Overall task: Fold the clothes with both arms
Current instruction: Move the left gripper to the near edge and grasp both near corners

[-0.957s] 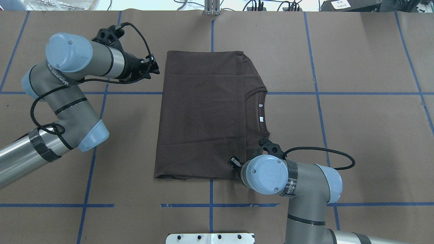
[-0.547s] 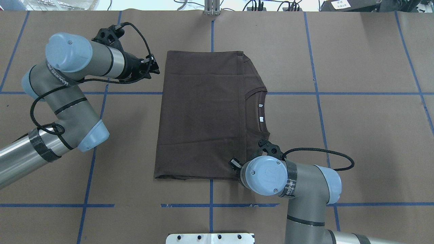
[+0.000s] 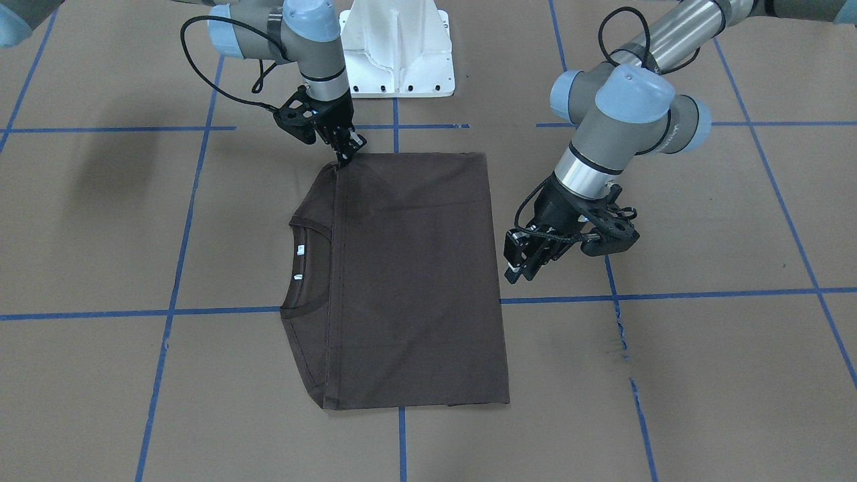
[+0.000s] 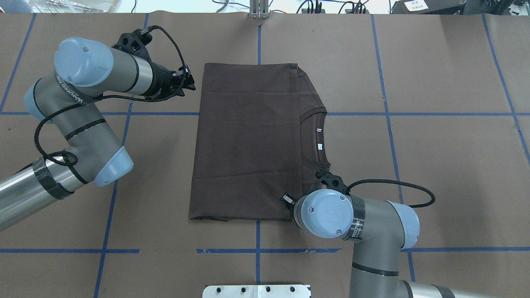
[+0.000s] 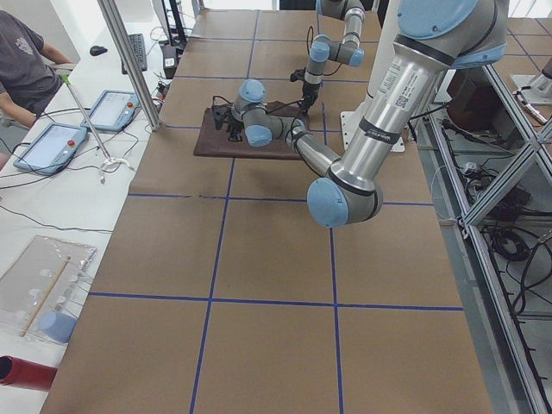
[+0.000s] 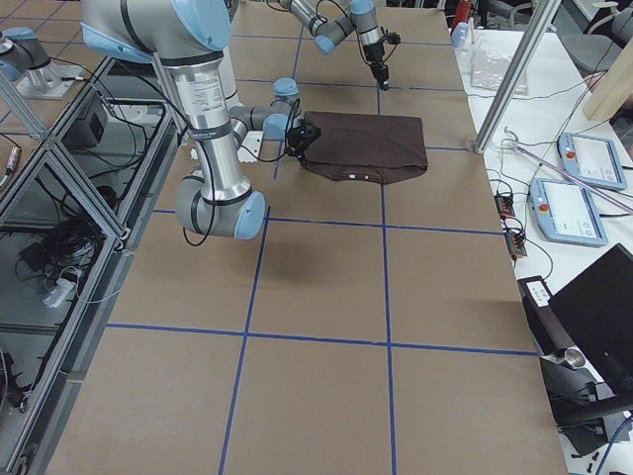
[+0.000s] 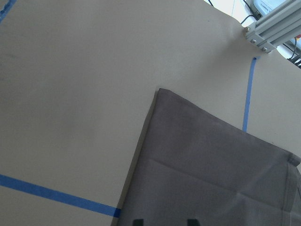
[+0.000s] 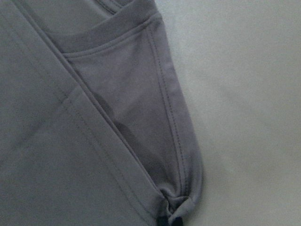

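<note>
A: T-shirt lies folded flat at the middle of the table, collar at 3 o'clock from overhead.
B: Light, limp cloth, probably; layers slide apart unless pinched together.
A: The right gripper is clenched on its 5 o'clock corner. The left gripper hangs spread, just off the edge at 10 o'clock.
B: The 7 o'clock corner looks best for it.

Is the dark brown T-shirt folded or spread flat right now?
Folded: the dark brown T-shirt forms a rectangle, no sleeves showing, its hem edge lying beside the ribbed collar.
</note>
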{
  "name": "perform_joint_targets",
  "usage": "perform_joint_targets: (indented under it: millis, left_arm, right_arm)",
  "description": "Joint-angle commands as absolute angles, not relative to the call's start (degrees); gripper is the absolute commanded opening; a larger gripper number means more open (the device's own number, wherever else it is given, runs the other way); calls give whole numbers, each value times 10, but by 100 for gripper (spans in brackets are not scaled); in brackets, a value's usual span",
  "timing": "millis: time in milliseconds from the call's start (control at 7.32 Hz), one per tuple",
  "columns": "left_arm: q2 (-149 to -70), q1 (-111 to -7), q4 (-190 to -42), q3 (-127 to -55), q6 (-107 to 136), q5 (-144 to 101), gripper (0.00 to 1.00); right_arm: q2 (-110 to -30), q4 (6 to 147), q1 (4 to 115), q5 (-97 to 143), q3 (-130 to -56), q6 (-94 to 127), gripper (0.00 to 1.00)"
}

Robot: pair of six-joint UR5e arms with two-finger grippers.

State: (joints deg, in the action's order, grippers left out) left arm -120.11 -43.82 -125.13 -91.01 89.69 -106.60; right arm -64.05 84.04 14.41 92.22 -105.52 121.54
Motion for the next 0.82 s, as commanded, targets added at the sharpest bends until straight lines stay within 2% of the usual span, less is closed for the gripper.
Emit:
perform_joint_targets:
  millis: [0, 410, 683]
  left_arm:
    - [-1194, -421, -1231, -955, 965, -1065, 42]
    - [-1103, -261, -1230, -1069, 1102, -972, 43]
    - [-1068, -138, -1194, -1096, 1165, -852, 43]
  right_arm:
    - [-660, 841, 146, 926, -1091, 1213, 0]
    - [-679, 839, 147, 929, -1107, 1211, 0]
    - [-687, 836, 147, 931, -1109, 1210, 0]
